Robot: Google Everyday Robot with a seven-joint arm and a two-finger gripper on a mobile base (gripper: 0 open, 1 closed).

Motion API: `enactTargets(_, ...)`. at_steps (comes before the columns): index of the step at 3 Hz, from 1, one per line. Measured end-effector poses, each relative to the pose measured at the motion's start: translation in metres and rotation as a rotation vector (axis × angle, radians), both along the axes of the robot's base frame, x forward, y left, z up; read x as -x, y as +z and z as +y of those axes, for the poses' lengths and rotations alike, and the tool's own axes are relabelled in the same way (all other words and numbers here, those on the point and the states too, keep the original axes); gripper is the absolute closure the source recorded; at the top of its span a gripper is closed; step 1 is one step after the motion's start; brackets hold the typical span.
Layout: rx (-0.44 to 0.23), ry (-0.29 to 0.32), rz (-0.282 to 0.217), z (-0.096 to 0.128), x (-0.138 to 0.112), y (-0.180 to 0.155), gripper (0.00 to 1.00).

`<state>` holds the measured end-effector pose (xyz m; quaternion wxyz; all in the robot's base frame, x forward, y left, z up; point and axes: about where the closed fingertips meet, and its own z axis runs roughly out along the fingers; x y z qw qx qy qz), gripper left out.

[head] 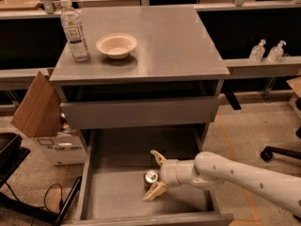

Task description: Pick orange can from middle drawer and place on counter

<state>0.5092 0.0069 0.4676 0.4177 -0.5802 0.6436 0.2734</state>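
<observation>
The orange can [150,178] stands upright on the flat floor of the pulled-out middle drawer [117,192], its silver top showing. My gripper [155,174] comes in from the right on a white arm. Its two tan fingers are spread, one [157,157] behind the can and one [154,191] in front of it, so the can sits between them near the palm. The grey counter [174,36] is above, with a closed drawer front under it.
A clear water bottle [74,30] and a white bowl [116,45] stand on the counter's left half. A cardboard box [40,112] stands left of the cabinet. Two pump bottles [266,51] sit on a ledge at right. A chair base [277,152] is at right.
</observation>
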Motion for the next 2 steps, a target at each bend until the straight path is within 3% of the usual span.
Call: enactTargets(2, 0.061, -0.013, 0.018, -0.022, 0.004, -0.015, 0.0)
